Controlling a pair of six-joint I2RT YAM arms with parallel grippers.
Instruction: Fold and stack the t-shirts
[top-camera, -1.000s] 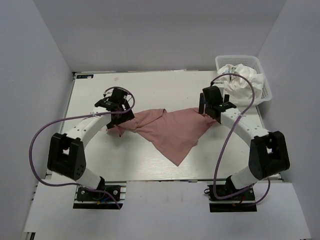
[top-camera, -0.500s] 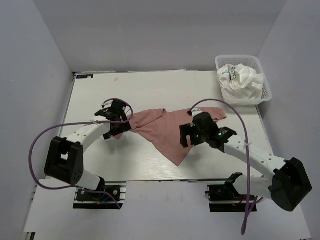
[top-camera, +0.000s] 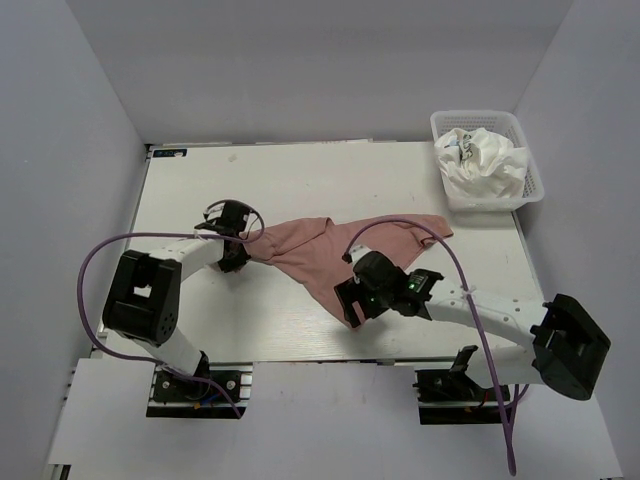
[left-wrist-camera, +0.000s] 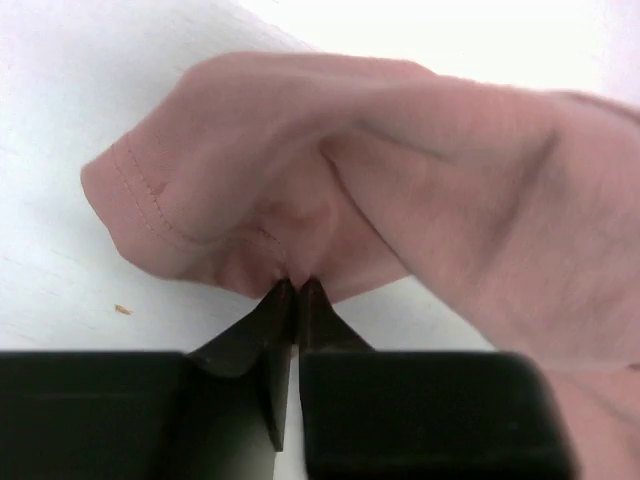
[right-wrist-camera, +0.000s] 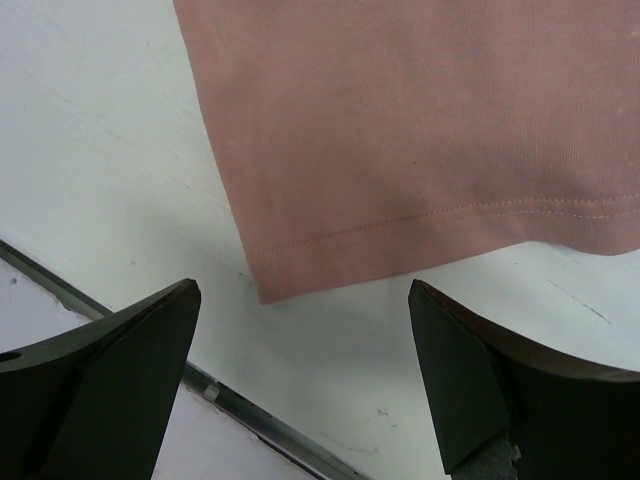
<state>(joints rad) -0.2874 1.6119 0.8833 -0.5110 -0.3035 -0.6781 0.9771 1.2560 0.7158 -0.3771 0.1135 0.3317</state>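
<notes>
The left hand (top-camera: 238, 247) is pinching a bunched fold of the pink t-shirt (top-camera: 330, 255) at its left end; in the left wrist view its fingers (left-wrist-camera: 285, 300) are closing right together with cloth puckering between the tips. The shirt is lying in the middle of the worktop (top-camera: 300, 180), spreading rightward from that pinch. Its long axis is running left to right, slightly toward the far right, while one hemmed corner (right-wrist-camera: 265, 285) is pointing at the near edge.

The cloth is looking thin, limp and light, so it is likely going to sag and crease wherever it is lifted. Stitched edges and corners are probably offering the surest hold, being thicker than the open middle.

The right hand (top-camera: 350, 300) is hovering over that near corner, wide open and holding nothing, one finger on each side of the hem in the right wrist view.

Farther right, at the far corner, the white t-shirts (top-camera: 485, 165) are sitting crumpled in the basket (top-camera: 440, 120), well apart from the pink one.
</notes>
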